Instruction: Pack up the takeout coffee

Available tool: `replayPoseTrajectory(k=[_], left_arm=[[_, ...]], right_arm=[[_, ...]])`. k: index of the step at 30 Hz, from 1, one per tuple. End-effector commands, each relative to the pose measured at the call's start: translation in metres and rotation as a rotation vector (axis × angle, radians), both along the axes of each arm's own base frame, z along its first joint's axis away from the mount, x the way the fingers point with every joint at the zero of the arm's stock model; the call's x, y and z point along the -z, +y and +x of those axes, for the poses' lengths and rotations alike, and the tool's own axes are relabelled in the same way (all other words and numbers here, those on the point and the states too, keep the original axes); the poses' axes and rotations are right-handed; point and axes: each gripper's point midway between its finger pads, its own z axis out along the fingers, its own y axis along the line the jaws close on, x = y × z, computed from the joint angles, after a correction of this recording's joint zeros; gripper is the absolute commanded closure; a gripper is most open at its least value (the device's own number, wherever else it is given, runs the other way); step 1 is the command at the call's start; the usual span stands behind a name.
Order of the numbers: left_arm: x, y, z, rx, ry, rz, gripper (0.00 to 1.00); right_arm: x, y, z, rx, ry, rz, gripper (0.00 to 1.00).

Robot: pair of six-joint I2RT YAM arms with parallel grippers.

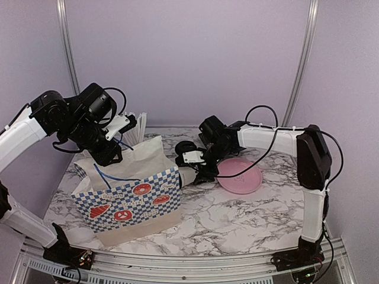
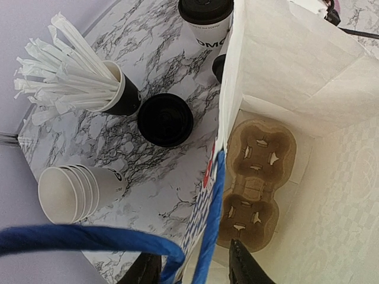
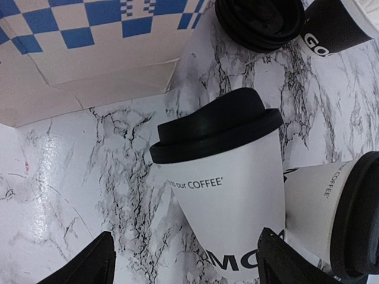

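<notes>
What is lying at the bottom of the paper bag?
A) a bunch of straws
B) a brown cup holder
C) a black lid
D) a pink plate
B: looking down into the open bag from the left wrist camera, a brown cardboard cup holder lies flat on its floor, with no cups in it.
</notes>
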Motion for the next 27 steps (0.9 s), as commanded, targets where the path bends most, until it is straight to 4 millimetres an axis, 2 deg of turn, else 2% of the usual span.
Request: replayPoseTrajectory(k=[1,9,16,20,22,27], left_arm=[[-0.004,-0.004,-0.002,0.013,0.012,-0.026,0.59],[-0.004,0.0,-0.006,0.015,0.008,-0.033,0.59],[0.001,0.001,-0.008,0.02,0.014,-0.031,0.59],[0.001,-0.001,-0.007,0.025,0.014,-0.034,0.59],[0.003,-0.002,-0.007,0.026,0.017,-0.032,0.59],[0.006,-0.005,-0.007,0.033,0.031,-0.034,0.59]], right_arm=[[-0.01,0.023,0.018,-0.001,-0.101,0.026,0.2],[0.01,0.028,0.023,0.009,-0.099,-0.009,0.17],[0.031,0.019,0.009,-0.012,-0.083,-0.076,0.15],[0.039,0.016,0.005,0.004,-0.076,-0.092,0.14],[0.041,0.015,0.006,0.018,-0.07,-0.095,0.11],[0.041,0.017,0.009,0.066,-0.062,-0.088,0.1]])
